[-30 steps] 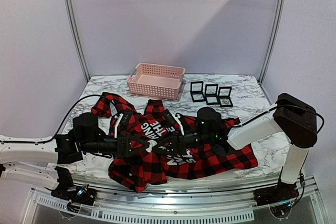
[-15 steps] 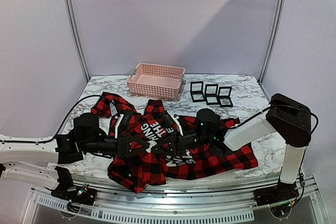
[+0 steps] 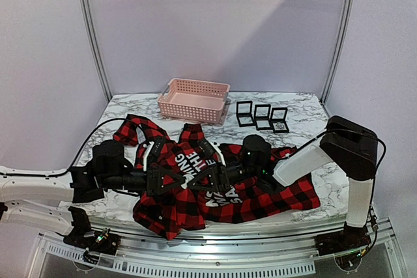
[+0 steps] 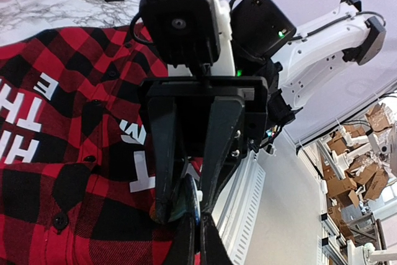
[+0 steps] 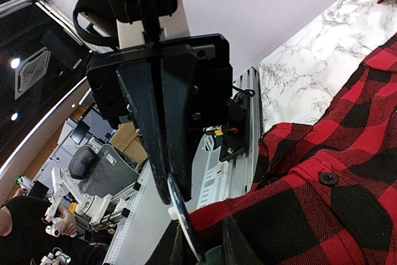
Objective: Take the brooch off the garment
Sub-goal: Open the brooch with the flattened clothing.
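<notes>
The garment (image 3: 260,196), a red-and-black plaid shirt with white lettering, lies across the marble table (image 3: 306,112). Both grippers meet tip to tip over its middle. The brooch (image 4: 193,206) is a dark blue disc seen edge-on, with a white nub on its back. My left gripper (image 4: 200,231) is shut on the rim of the brooch (image 5: 183,218). My right gripper (image 5: 205,240) has its jaws drawn close on a fold of the garment (image 5: 347,172), the brooch's other edge between them. In the top view the brooch shows as a small whitish piece between the left gripper (image 3: 182,180) and right gripper (image 3: 205,179).
A pink perforated basket (image 3: 194,99) stands at the back of the table. Three small open black boxes (image 3: 262,116) sit to its right. The slotted metal rail (image 3: 215,268) of the table's near edge runs just below the shirt's hem.
The right arm has leaned further left towards the left gripper. The shirt's middle has bunched slightly leftward. The left arm has stayed put.
</notes>
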